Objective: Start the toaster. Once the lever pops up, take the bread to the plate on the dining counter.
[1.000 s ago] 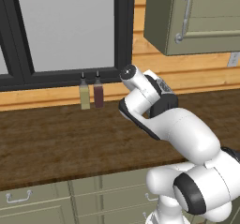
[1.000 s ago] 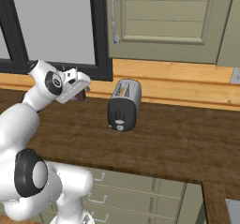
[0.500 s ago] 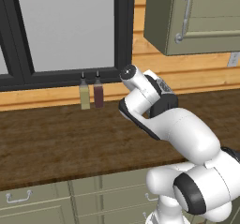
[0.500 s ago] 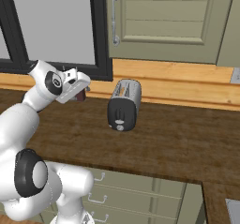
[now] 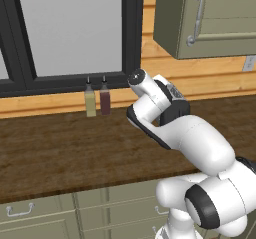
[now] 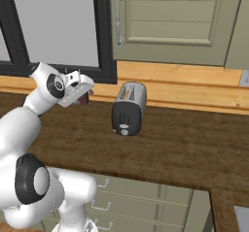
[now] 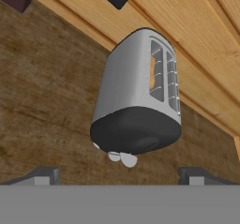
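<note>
The silver-grey toaster point(image 6: 129, 108) stands on the wood-topped kitchen counter point(image 6: 185, 148) near the back wall, its dark end panel facing forward. In the hand view the toaster point(image 7: 136, 101) is straight ahead, and a tan sliver of the bread point(image 7: 152, 73) shows in one top slot. My gripper point(image 7: 118, 176) is open, its dark fingertips point(image 7: 44, 175) wide apart with nothing between them. From the right base view the gripper point(image 6: 83, 93) hangs above the counter, left of the toaster and apart from it. The plate and the dining counter are out of view.
Two slim bottles, one olive point(image 5: 90, 101) and one dark red point(image 5: 105, 99), stand against the wall under the black-framed window point(image 5: 70, 33). A grey-green wall cabinet point(image 6: 175, 22) hangs above the toaster. Drawers point(image 5: 30, 213) run below the counter's front edge.
</note>
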Controlling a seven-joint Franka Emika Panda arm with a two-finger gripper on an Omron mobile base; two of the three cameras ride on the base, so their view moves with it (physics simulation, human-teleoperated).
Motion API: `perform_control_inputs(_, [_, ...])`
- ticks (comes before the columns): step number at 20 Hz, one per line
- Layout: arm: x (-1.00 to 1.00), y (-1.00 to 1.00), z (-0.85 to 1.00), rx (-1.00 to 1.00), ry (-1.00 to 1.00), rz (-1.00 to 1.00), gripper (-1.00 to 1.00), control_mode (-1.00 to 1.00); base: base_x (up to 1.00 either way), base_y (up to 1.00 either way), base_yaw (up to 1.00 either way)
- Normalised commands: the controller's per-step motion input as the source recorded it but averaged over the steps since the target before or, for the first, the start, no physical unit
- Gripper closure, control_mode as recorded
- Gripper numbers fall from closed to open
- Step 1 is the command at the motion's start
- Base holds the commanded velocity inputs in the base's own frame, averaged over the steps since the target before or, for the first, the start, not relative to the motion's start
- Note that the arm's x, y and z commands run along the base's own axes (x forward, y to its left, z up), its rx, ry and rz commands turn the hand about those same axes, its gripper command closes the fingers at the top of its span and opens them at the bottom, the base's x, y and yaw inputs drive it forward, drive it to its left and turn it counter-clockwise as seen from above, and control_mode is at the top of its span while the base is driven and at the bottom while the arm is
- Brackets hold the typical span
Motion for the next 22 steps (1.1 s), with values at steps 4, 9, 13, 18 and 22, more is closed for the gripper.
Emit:
perform_control_inputs(4, [0.00, 0.00, 0.00, 0.00, 0.00, 0.00, -1.00, -1.00, 0.00, 0.00, 0.00])
perform_control_inputs(9, [0.00, 0.00, 0.00, 0.00, 0.00, 0.00, -1.00, -1.00, 0.00, 0.00, 0.00])
perform_control_inputs(13, [0.00, 0.00, 0.00, 0.00, 0.00, 0.00, -1.00, -1.00, 0.00, 0.00, 0.00])
perform_control_inputs(18, [0.00, 0.00, 0.00, 0.00, 0.00, 0.00, -1.00, -1.00, 0.00, 0.00, 0.00])
perform_control_inputs(22, [0.00, 0.00, 0.00, 0.00, 0.00, 0.00, -1.00, -1.00, 0.00, 0.00, 0.00])
